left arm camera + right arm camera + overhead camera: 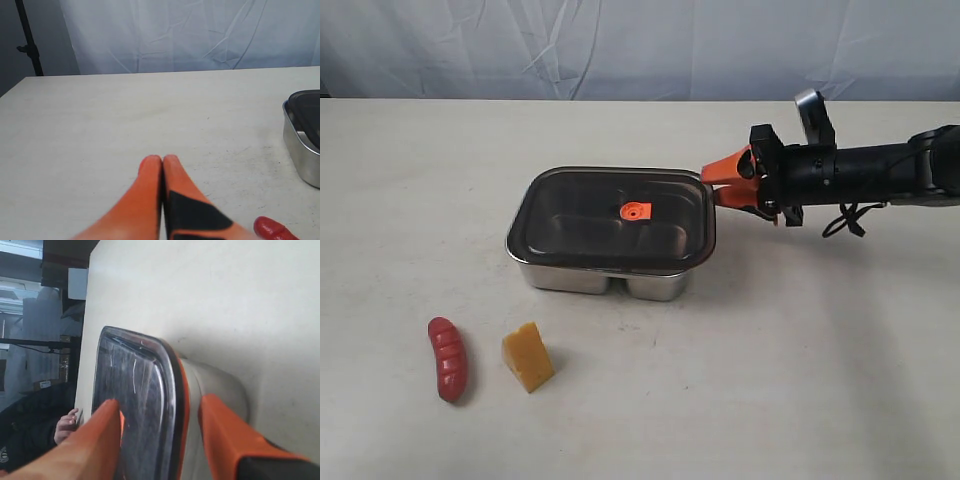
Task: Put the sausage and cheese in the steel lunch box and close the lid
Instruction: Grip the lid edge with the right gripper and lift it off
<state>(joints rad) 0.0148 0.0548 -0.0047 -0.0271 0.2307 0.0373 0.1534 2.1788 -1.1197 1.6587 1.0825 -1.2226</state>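
The steel lunch box (570, 276) stands mid-table with the dark lid (580, 215) lying on it, the orange valve (635, 211) on top. My right gripper (712, 186) is open at the lid's right edge. In the right wrist view the right gripper (161, 405) straddles the lid (135, 390): one finger over its top, the other beside the steel wall (220, 390). The red sausage (447, 358) and yellow cheese (527, 356) lie on the table in front of the box. My left gripper (163, 159) is shut and empty, well above the table, with the sausage (272, 230) below and to one side.
A white cloth backdrop hangs behind the beige table (800, 380). The left wrist view shows the box (300, 150) off to one side and a black stand (27, 40) past the table's edge. The left arm is outside the exterior view.
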